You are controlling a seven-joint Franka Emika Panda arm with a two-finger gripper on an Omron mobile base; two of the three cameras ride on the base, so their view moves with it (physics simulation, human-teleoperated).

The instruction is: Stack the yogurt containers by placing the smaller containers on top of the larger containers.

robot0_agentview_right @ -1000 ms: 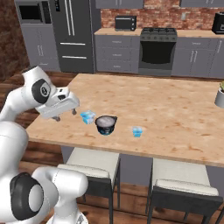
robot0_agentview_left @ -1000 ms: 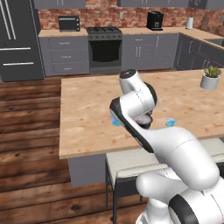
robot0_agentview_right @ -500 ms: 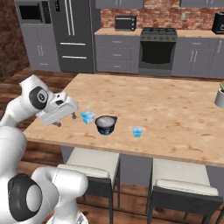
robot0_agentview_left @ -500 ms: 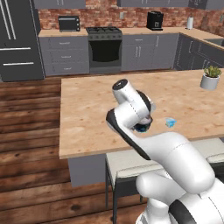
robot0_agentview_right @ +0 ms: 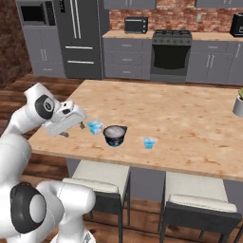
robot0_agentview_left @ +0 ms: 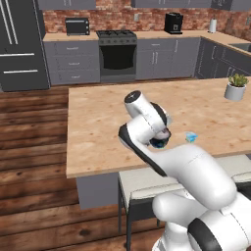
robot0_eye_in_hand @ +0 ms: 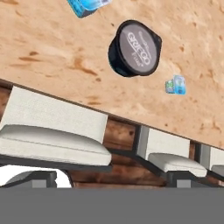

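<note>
**Kitchen island with three yogurt containers, pincer spread beside them**

Pale wood covers the island counter (robot0_agentview_right: 190, 118), which stands on a dark plank floor (robot0_agentview_left: 29, 147) before grey cabinets, a black range (robot0_agentview_right: 171, 57) and a brick back wall. Two pale-cushioned stools (robot0_agentview_right: 102, 178) sit tucked under the near edge.

In the right base view the dark tub (robot0_agentview_right: 115, 135) stands near the near edge of the counter, its pale top showing. One small light-blue cup (robot0_agentview_right: 95, 126) lies just beside it at 10 o'clock; another small cup (robot0_agentview_right: 149, 143) stands apart at 4 o'clock. The gripper (robot0_agentview_right: 81, 126), fingers spread and holding nothing, hangs just beside the first cup, at 9 o'clock from it.

A white plant pot (robot0_agentview_left: 235, 91) stands far off near the counter's edge, cut by the frame in the right base view.

From the left base camera the arm covers most of the tub and the nearer cup. From the hand camera the nearer cup is cropped at 12 o'clock, and the tub's lid lettering is partly readable.
</note>
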